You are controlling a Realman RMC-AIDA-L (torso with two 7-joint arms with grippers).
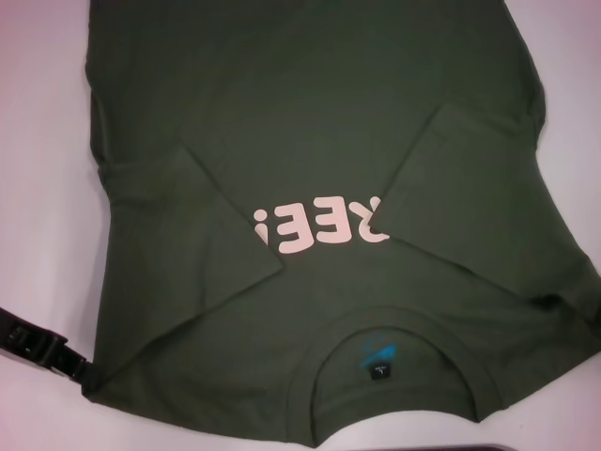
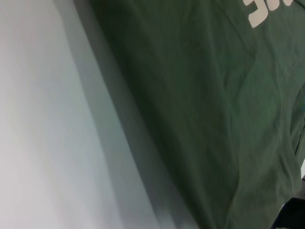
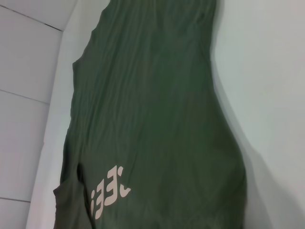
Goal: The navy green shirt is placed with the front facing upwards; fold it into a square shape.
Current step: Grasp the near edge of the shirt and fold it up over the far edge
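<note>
Navy green shirt (image 1: 310, 122) lies front-up on the white table (image 1: 38, 113), both sleeves folded in over the lettering (image 1: 319, 225). Head view: left gripper (image 1: 42, 349) sits at the shoulder corner; it grips the cloth. Wrist views show cloth and table.

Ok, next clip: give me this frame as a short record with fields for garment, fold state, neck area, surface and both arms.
garment: navy green shirt, front up, collar nearest the robot
fold state: both sleeves folded inward over the chest, partly covering the pale letters; body not yet folded
neck area: black label with blue mark inside the collar
surface: white table
left pincer: at the shirt's near left corner; shut on the cloth
right pincer: at the shirt's near right edge, barely in the head view
</note>
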